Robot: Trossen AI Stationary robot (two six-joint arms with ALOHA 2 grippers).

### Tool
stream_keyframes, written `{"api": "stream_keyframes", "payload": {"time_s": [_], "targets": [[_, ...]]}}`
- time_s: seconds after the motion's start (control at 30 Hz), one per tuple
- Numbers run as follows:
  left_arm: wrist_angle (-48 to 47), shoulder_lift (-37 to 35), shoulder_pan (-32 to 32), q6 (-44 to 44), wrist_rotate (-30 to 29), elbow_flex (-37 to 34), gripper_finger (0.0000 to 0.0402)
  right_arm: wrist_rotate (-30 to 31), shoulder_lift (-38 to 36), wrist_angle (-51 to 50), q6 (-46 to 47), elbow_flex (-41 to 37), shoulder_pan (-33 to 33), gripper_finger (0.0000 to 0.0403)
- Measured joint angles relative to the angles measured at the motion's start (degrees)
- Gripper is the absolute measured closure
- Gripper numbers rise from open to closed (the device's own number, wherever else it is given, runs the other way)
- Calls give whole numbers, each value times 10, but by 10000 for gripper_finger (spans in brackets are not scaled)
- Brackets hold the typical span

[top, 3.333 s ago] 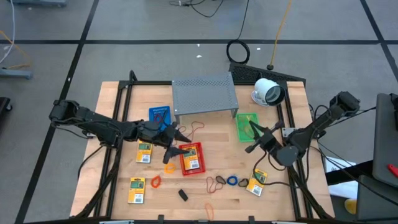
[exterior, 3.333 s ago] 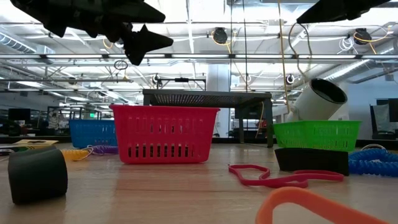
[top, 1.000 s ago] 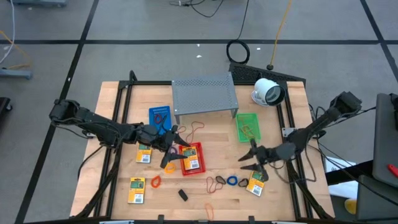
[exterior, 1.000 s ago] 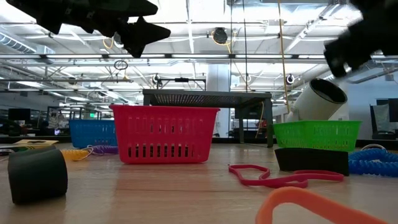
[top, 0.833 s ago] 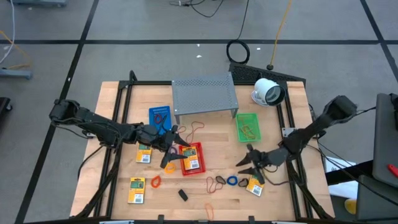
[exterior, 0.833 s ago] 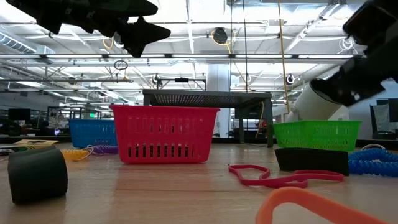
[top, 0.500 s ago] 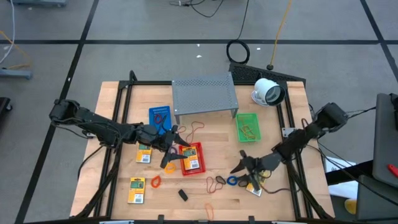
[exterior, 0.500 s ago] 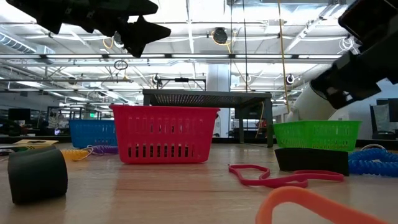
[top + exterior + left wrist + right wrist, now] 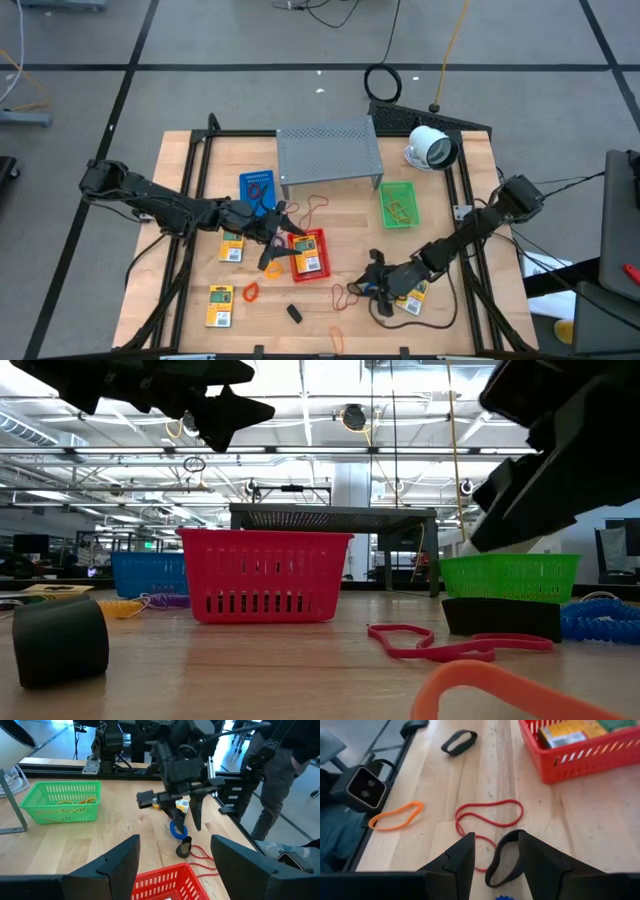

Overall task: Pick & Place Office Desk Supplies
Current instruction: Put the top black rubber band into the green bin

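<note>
Right hand (image 9: 378, 290) fingers apart, straddling dark band loop (image 9: 502, 857); red band (image 9: 487, 817) just beyond.

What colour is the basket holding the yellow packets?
Red; the basket shows best in the high view.

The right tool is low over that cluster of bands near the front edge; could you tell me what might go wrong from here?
1. The right tool straddles a dark band lying right beside the red band, so it might pinch both.
2. The blue band sits close by and could get nudged.
3. The yellow packet lies under the arm and could be dragged.
</note>
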Motion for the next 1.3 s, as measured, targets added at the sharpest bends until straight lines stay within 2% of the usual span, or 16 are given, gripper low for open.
{"api": "stream_keyframes", "payload": {"time_s": [0.13, 0.3, 0.7, 0.83, 0.97, 1.03, 1.17, 1.3], "targets": [[0, 0, 0, 0, 0, 0, 147, -2, 22, -12, 23, 18, -9, 264], [-1, 0, 0, 0, 0, 0, 147, -3, 32, -94, 68, 33, -18, 264], [-1, 0, 0, -1, 0, 0, 147, -18, 38, -128, 90, 34, -21, 267], [-1, 0, 0, -2, 0, 0, 147, -17, 38, -139, 88, 34, -21, 299], [-1, 0, 0, -2, 0, 0, 147, -15, 38, -141, 63, 34, -21, 371], [-1, 0, 0, -2, 0, 0, 147, -15, 38, -138, 44, 34, -21, 394], [-1, 0, 0, -3, 0, 0, 147, -7, 37, -124, 30, 34, -24, 399], [-1, 0, 0, -3, 0, 0, 147, -17, 17, -103, -22, 34, -28, 400]]}}
